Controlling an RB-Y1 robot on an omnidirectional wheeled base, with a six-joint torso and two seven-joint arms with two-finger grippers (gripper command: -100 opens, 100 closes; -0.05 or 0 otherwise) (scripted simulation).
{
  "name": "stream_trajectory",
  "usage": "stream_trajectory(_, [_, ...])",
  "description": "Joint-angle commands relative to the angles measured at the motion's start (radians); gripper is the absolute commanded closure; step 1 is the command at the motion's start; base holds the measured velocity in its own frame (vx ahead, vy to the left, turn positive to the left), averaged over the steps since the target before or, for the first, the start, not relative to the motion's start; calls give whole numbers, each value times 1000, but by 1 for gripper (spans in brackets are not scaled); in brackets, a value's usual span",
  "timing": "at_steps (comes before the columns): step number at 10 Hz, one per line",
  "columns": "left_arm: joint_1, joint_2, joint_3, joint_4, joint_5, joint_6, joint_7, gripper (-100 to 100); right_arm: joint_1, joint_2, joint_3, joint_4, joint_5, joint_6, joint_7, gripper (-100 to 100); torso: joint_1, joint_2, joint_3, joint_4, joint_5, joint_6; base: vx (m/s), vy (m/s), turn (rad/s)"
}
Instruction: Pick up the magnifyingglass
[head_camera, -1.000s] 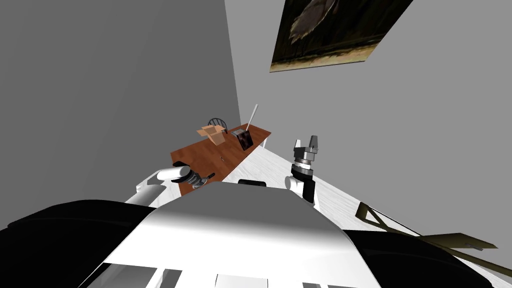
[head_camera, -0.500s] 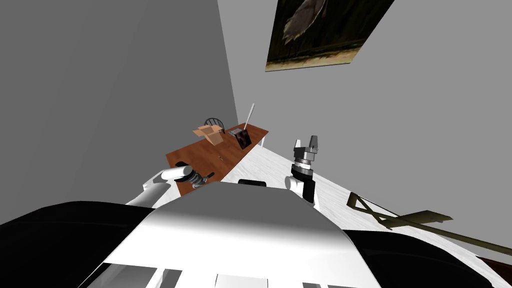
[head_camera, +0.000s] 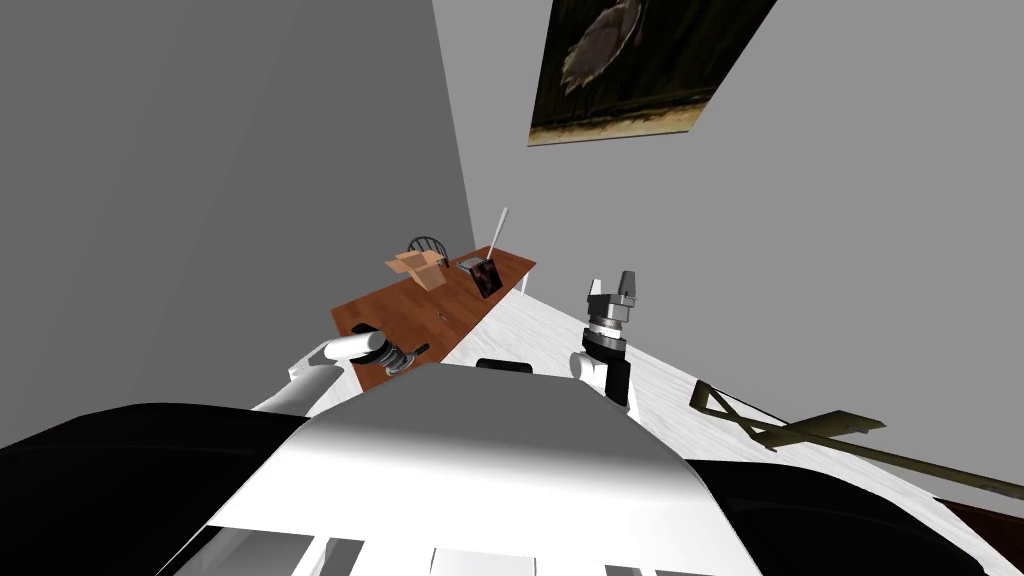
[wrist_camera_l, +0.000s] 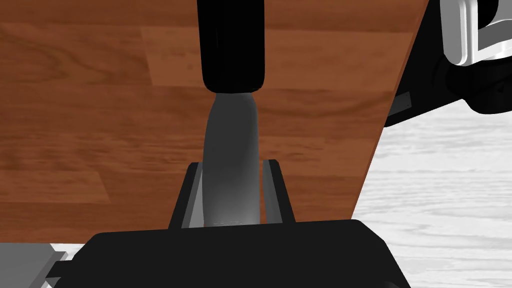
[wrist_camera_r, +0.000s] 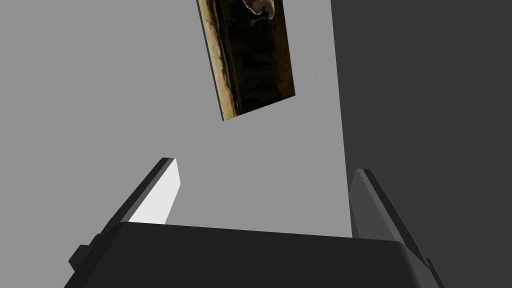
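Observation:
The magnifying glass (wrist_camera_l: 231, 140) is held above the brown wooden table (wrist_camera_l: 100, 125), with a grey neck and a black handle (wrist_camera_l: 231, 45) pointing away from my hand. My left gripper (wrist_camera_l: 231, 167) is shut on the grey neck, and both fingers (wrist_camera_l: 194, 195) press its sides. In the head view the left gripper (head_camera: 398, 360) is low over the near end of the table (head_camera: 420, 305), and the black handle (head_camera: 421, 350) sticks out beyond it. My right gripper (head_camera: 615, 285) is raised to the right of the table and stands open (wrist_camera_r: 264, 166) with nothing in it.
Farther along the table are an open cardboard box (head_camera: 418, 266), a dark framed object (head_camera: 488, 277) and a white rod (head_camera: 498, 232). A dark chair (head_camera: 430, 244) stands behind the table. The table edge runs beside the white floor (wrist_camera_l: 440, 200). An olive frame (head_camera: 790, 432) lies at the right.
The head view has swung slightly, sliding the table and picture left. My left hand stays at the table's near end; the right arm has not moved.

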Motion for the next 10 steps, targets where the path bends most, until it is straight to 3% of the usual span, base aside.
stream_trajectory(1, [0,0,0,0,0,0,0,100,0,0,0,0,0,0,0,0,0,0,0,0,0,0,0,0,0])
stream_trajectory(2, [0,0,0,0,0,0,0,100,0,0,0,0,0,0,0,0,0,0,0,0,0,0,0,0,0])
stream_trajectory(3, [0,0,0,0,0,0,0,0,0,0,0,0,0,0,0,0,0,0,0,0,0,0,0,0,0])
stream_trajectory(4, [23,11,5,-40,10,10,1,100,0,0,0,0,0,0,0,0,1,0,0,0,0,0,56,-7,145])
stream_trajectory(9, [76,36,13,-133,37,36,4,100,0,0,0,0,0,0,0,0,-1,-4,-2,0,-1,0,68,-6,101])
stream_trajectory(10, [71,33,12,-124,34,33,4,100,0,0,0,0,0,0,0,0,-1,-3,-1,0,-1,0,22,0,10])
